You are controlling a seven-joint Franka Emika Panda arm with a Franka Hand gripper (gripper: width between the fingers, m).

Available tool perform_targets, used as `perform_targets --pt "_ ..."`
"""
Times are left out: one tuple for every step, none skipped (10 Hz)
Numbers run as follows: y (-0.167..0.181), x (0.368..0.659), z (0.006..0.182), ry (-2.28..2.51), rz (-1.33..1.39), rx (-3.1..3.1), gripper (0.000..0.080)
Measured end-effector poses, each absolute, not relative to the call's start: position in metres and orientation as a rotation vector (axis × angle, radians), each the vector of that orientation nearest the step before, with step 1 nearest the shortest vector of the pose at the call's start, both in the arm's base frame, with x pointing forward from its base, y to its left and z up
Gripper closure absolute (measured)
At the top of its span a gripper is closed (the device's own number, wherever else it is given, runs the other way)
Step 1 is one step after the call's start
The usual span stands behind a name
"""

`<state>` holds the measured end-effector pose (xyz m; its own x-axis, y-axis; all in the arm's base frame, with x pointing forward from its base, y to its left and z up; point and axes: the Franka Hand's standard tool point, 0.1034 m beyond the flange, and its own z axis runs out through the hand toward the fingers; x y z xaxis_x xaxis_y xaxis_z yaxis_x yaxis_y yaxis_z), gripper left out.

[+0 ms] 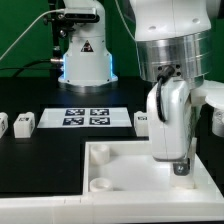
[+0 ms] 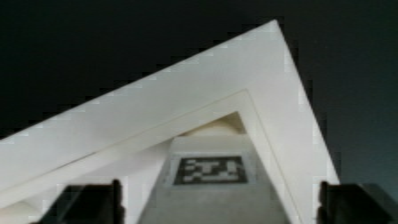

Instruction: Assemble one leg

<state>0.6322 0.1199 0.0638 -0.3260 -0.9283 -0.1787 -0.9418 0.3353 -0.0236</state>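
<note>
In the wrist view my gripper [image 2: 217,203] is open, with its dark fingers [image 2: 82,203] far apart. Between them, with a gap on each side, is a long grey-white face with a square marker tag [image 2: 214,168]; it looks like a leg standing on end. It sits at a corner of the large white panel [image 2: 169,110]. In the exterior view my gripper [image 1: 178,163] points down over the far right part of the panel [image 1: 120,172] and hides that leg. Two more legs [image 1: 24,121] lie at the exterior view's left, and another [image 1: 142,120] lies beside the arm.
The marker board [image 1: 85,117] lies on the black table behind the panel. The panel has round sockets [image 1: 100,153] at its corners and a raised rim. The robot base [image 1: 85,55] stands at the back, and a small white object [image 1: 216,117] sits at the far right.
</note>
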Motion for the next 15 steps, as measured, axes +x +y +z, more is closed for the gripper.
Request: perform_targets --pt "0.1180 0.6317 0.0634 2.300 0.114 -1.888 0.0171" --pt "0.1167 0.6301 0.0636 1.810 0.073 -2.357 0.0154" --pt "0.1195 0.6292 0.0635 1.660 0.061 -2.465 0.0151" --pt "0.1183 0.6294 0.0631 1.502 0.043 -2.563 0.0150" --pt "0.1144 0.6298 0.0627 1.163 0.004 -2.747 0.0150" --pt "0.1139 0.6298 0.0627 0.970 -0.014 -2.824 0.0150" --pt "0.1170 0.6300 0.0636 0.667 -0.051 -2.960 0.0150" --pt "0.1174 0.6315 0.0645 0.421 -0.083 -3.029 0.0150" --pt "0.1165 0.6317 0.0641 0.481 -0.080 -3.015 0.0237" --pt "0.1162 0.6316 0.0639 0.481 -0.080 -3.016 0.0373" --pt "0.1163 0.6316 0.0639 0.545 -0.077 -3.003 0.0511" --pt "0.1159 0.6317 0.0639 0.773 -0.066 -2.948 0.0511" --pt "0.1155 0.6318 0.0639 1.027 -0.052 -2.863 0.0511" --pt "0.1154 0.6317 0.0639 1.177 -0.043 -2.802 0.0511" --pt "0.1153 0.6317 0.0638 1.303 -0.035 -2.743 0.0511"
